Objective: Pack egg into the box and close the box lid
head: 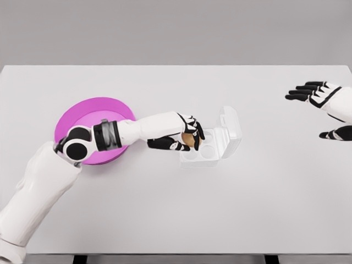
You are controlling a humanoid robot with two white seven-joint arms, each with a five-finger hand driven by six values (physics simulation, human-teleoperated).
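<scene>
Left hand [184, 137] grasps the egg [190, 141] over the open box [212, 144], plate [91, 124] at its nine o'clock; right hand [322, 102], three o'clock, hangs released.

**Room around the box**

Your left hand [184, 137] and forearm block the box [212, 144] from the left, with the pink plate [91, 115] behind them. The raised lid [230, 122] walls off the far right side. The table [176, 209] in front lies open, as does the right.
</scene>
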